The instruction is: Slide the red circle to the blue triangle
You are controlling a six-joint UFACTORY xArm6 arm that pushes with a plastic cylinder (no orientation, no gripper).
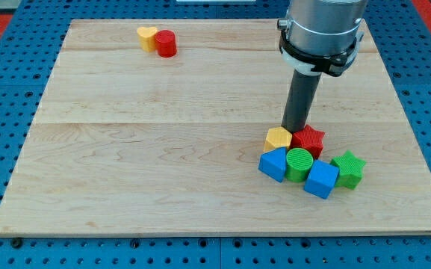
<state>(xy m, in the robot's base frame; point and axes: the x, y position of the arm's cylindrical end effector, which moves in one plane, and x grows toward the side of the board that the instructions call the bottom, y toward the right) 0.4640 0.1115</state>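
The red circle (165, 43) sits near the view's top left, touching a yellow heart (148, 36) on its left. A blue block that looks like the triangle (273, 164) lies at the left end of a cluster at the view's lower right. My tip (296, 128) rests at the cluster's top edge, just above the yellow hexagon (278, 137) and the red star (308, 140). The tip is far right of and below the red circle.
The cluster also holds a green circle (299, 164), a blue cube (321, 179) and a green star (348, 169), packed close together. The wooden board (163, 149) lies on a blue perforated base. The arm's grey body (323, 30) hangs over the top right.
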